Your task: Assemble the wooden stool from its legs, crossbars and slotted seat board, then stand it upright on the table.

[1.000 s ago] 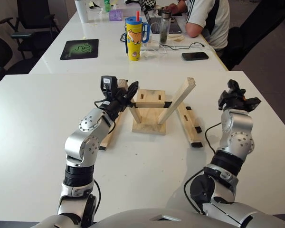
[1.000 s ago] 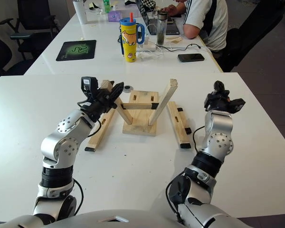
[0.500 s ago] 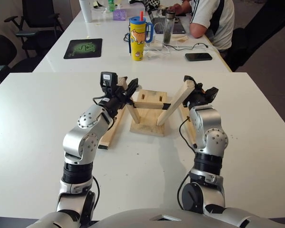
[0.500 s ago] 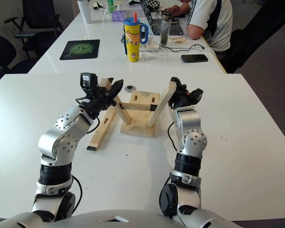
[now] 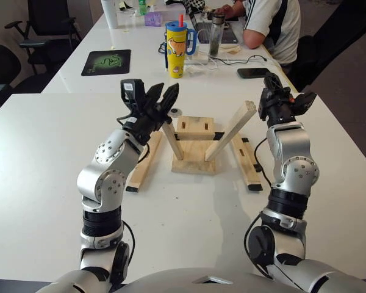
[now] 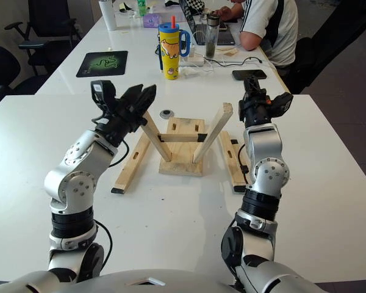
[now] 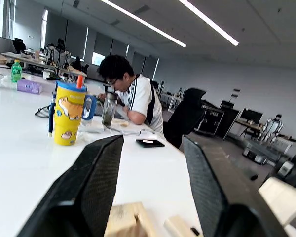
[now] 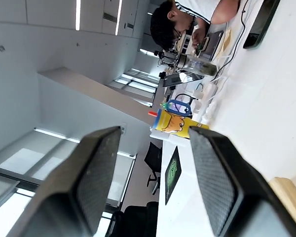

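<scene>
My left claw [image 5: 161,96] is spread wide, its two black fingers [image 7: 96,182] well apart and gripping nothing. It hangs just above the top end of the left leg [image 5: 172,137]. In the left wrist view that wooden end shows low between the fingers, and I cannot tell whether it touches them. My right claw [image 8: 155,140] is spread too and holds nothing. It is raised just beside the top of the right leg [image 5: 230,131], apart from it. Both legs rise slanted from the seat board [image 5: 192,162], which lies flat on the white tabletop [image 5: 49,159] between my two arms. The legs lean away from each other toward their tops, and a short crossbar [image 5: 195,135] spans the gap between them low down, near the board. Slots show in the far part of the board. The left loose piece [image 5: 141,168], a long wooden bar, lies flat beside the board and runs partly under my left forearm. The right loose piece [image 5: 247,162], a similar bar with dark marks on it, lies flat just beside the board on the other side. A small round object [image 6: 166,113] sits on the tabletop just behind the board. On the far tabletop [image 5: 140,70] stand a yellow mug [image 5: 177,47], a black mat [image 5: 105,61] and a phone [image 5: 251,72].
</scene>
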Robot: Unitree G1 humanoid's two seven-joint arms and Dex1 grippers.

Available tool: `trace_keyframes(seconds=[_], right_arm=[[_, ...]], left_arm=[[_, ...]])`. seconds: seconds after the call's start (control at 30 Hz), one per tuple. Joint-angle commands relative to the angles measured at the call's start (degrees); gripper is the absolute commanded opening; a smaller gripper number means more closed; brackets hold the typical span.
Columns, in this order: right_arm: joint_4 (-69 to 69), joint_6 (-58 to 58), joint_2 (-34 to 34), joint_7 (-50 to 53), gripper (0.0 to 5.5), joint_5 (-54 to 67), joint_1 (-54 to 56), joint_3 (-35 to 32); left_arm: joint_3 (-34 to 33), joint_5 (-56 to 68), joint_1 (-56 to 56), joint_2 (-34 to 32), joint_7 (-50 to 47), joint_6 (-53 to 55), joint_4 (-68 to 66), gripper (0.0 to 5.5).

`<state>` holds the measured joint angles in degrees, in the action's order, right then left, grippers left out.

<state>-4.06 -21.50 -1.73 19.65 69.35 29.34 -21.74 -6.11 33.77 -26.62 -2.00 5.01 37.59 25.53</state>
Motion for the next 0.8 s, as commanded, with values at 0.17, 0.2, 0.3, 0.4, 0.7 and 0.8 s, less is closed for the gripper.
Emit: trace_keyframes(seconds=[0.17, 0.2, 0.3, 0.4, 0.7, 0.8], right_arm=[[-6.9, -1.6, -12.1, -7.9, 2.56, -27.4, -9.6, 12.2], [-7.9, -1.2, -13.3, -8.7, 2.56, -30.5, -11.1, 13.1], [-11.7, -1.4, -14.7, -9.7, 2.12, -36.3, -17.0, 14.2], [-13.5, -2.8, -13.4, -9.9, 1.65, -38.9, -21.2, 15.5], [-9.2, -4.6, -6.3, -4.6, 0.27, -39.8, -23.9, 8.3], [-6.3, -4.0, -8.0, -1.7, 0.01, -42.2, -21.6, 3.2]], left_arm=[[-13.4, 5.7, -4.7, -3.6, -7.2, -1.6, 1.6, 2.20], [-15.1, 5.6, -3.8, -5.0, -7.4, -1.6, 1.0, 2.20], [-14.1, -1.2, 5.4, -12.2, -5.3, 0.2, -3.0, 1.98], [-5.2, -12.4, 16.3, -17.4, -1.7, -4.4, -8.6, 1.51], [-7.4, -18.4, 17.3, -13.9, -4.5, -14.5, -16.7, 0.18], [-9.6, -19.4, 16.8, -13.7, -6.6, -15.1, -17.0, 0.00]])
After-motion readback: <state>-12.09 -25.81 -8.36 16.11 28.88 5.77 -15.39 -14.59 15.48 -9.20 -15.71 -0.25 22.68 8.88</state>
